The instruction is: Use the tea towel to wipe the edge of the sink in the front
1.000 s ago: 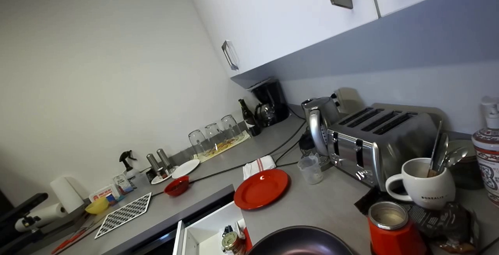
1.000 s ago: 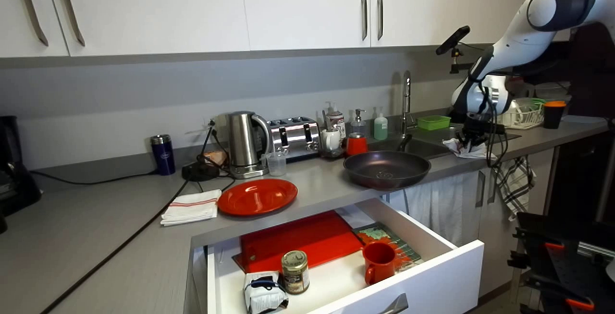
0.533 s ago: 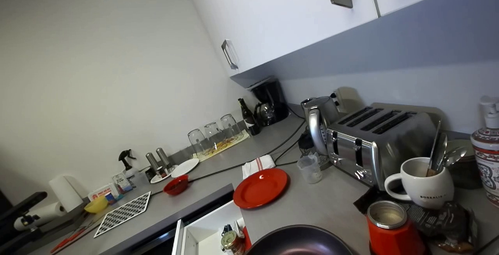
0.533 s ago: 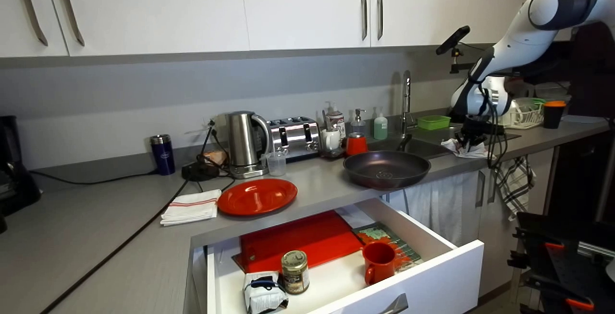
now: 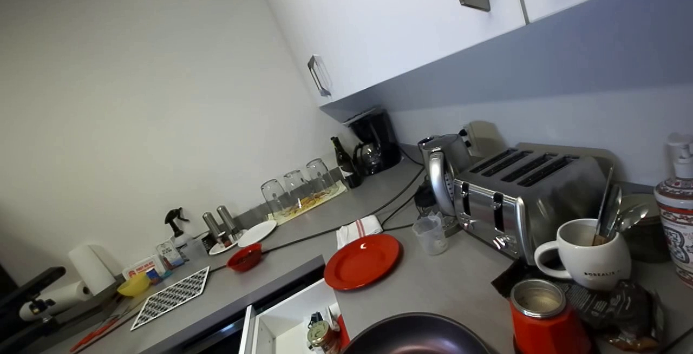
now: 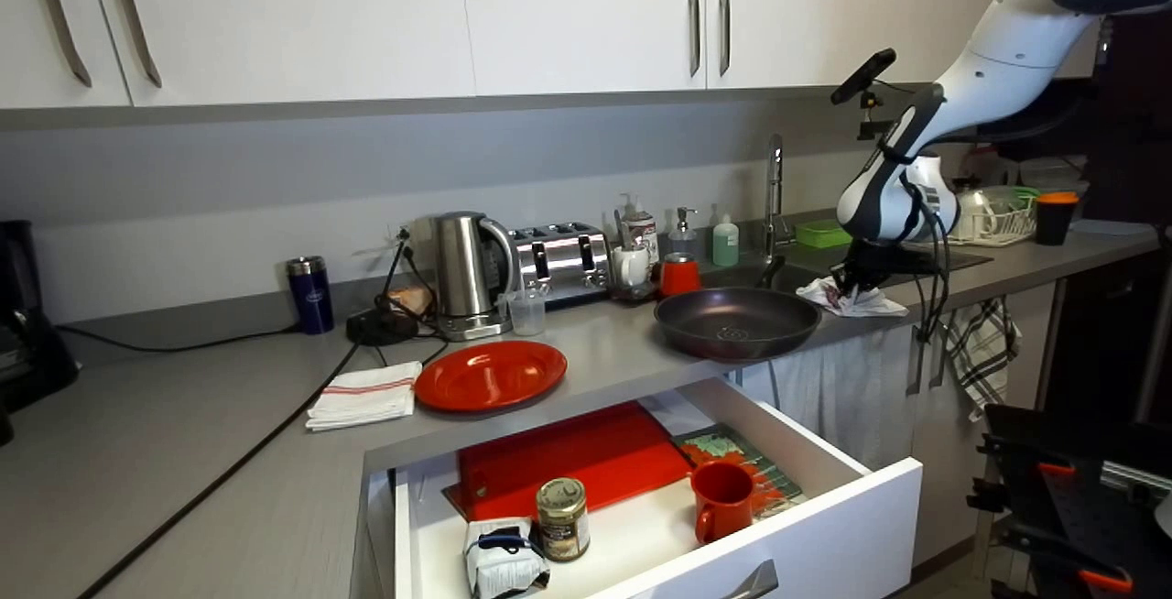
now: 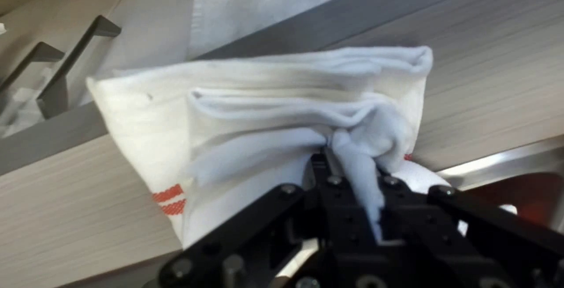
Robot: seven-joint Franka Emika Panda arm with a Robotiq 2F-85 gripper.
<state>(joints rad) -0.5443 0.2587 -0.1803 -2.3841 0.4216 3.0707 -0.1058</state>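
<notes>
Where the robot arm [image 6: 989, 77] bends down from the right in an exterior view, its gripper [image 7: 337, 164] points at the near strip of the counter [image 7: 476, 90], and the fingers [image 7: 319, 175] are clenched on the white tea towel [image 7: 246, 178], a fold of it squeezed up between them. The towel is bunched over that strip, between the counter's near edge and the steel rim of the sink [image 7: 498, 161]. In the wrist view one corner of it covers part of that near edge, and two red stripes show along one side; its far side comes up to the rim, but the gripper hides too much to tell whether they touch. Just left of the towel, in an exterior view, a dark frying pan [image 6: 732, 310] sits at the near side of the sink; the tap [image 6: 776, 196] rises on the far side, with a green tub [image 6: 822, 233] to its right. Farther right are a white dish rack [image 6: 1012, 231] and, hanging below the counter, a checked cloth [image 6: 984, 356]. Well to the left, in both exterior views, a second white cloth [image 6: 366, 397] with red stripes lies folded beside a red plate [image 6: 490, 377]. On the far side of the plate stand a kettle [image 6: 461, 269] and a toaster [image 6: 563, 260]. Nearer, a pulled-out drawer [image 6: 824, 544] holds a red mug [image 6: 732, 512], a tin [image 6: 563, 526] and a red board [image 6: 595, 457].
</notes>
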